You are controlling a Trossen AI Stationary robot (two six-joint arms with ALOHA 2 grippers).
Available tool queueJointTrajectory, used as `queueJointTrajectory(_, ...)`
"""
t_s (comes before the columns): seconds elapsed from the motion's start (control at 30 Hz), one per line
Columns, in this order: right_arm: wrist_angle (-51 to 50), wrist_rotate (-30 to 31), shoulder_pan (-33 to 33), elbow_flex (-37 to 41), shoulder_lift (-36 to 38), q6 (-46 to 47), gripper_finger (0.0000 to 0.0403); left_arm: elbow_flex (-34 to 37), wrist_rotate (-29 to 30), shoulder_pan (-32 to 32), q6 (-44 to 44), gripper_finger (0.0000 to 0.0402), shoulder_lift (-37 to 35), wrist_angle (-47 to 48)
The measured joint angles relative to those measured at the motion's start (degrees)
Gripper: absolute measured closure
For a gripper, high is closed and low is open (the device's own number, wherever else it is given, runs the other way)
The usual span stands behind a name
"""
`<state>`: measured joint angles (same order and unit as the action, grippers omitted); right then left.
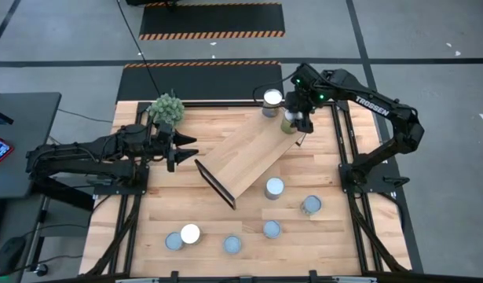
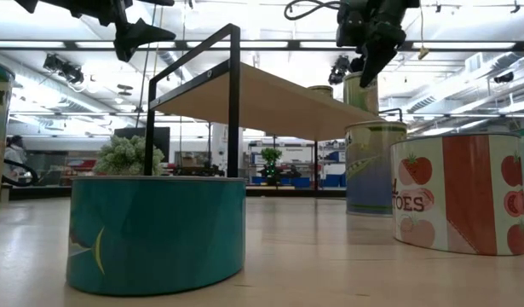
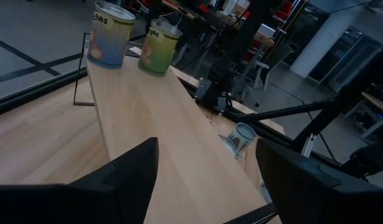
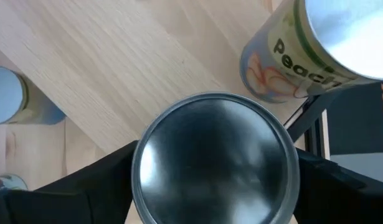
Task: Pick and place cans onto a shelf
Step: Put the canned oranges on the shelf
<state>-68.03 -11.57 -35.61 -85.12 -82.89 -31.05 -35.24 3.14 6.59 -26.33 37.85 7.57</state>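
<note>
Here the desk (image 1: 320, 169) carries the slanted shelf (image 1: 245, 153), where two cans stand at its far end, the peach can (image 1: 272, 101) and a green-sided can (image 1: 290, 122). My right hand (image 1: 298, 122) straddles the latter, fingers spread; my left hand (image 1: 186, 149) waits open near the plant (image 1: 167, 108).

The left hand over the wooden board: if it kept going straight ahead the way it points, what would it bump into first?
Probably not the two cans at the shelf's far end: the green-labelled can and the blue-labelled can stand left of its path. The left hand points across the board at an angle; height is hard to judge, so it might pass over the board or touch it.
</note>
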Motion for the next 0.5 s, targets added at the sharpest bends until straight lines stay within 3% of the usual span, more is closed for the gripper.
queueJointTrajectory(0.23,-0.9,2.8,1.3,0.0,0.4,0.5,0.0011,0.0,0.0,0.0,0.0,0.0127,0.0,0.0)
queueJointTrajectory(0.5,-2.2,6.2,3.6,0.0,4.0,4.3,0.0005,0.0,-0.9,0.0,1.3,0.0127,0.0,0.0)
